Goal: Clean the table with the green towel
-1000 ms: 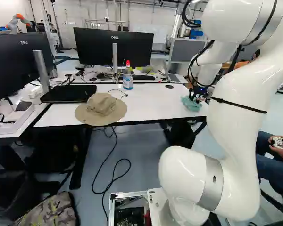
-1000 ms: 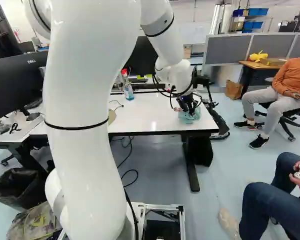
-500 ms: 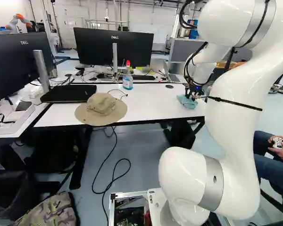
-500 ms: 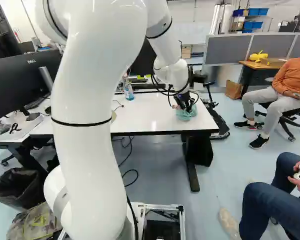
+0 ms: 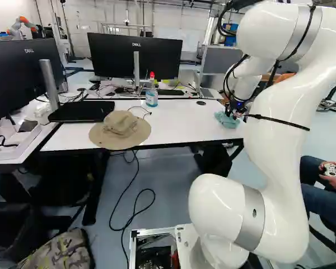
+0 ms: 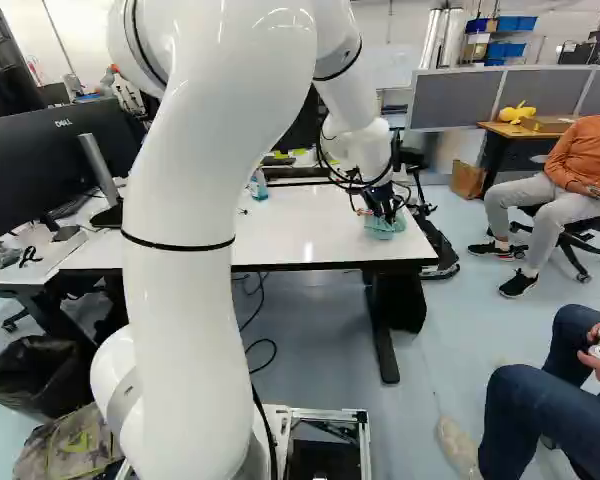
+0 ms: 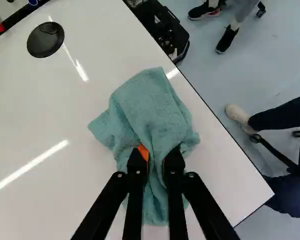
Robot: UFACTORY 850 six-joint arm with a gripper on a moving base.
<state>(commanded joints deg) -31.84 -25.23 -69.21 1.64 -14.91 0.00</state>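
Nearest lies a crumpled camouflage-patterned fabric item (image 5: 59, 251), beside a black waste bin (image 6: 40, 378) lined with a thin black bag, its contents too dark to tell. A floppy tan cloth hat (image 5: 120, 129) lies at the front edge of the smooth white table (image 5: 179, 120); only the left base view shows it. Near the table's right end, the black gripper (image 6: 386, 212) is closed down on the rumpled, soft green towel (image 7: 150, 107), its folds pinched between the fingers and resting on the tabletop. The wrist view reveals one orange pad (image 7: 143, 152). Beyond stands a clear plastic bottle (image 5: 151, 98), blue below, red-topped.
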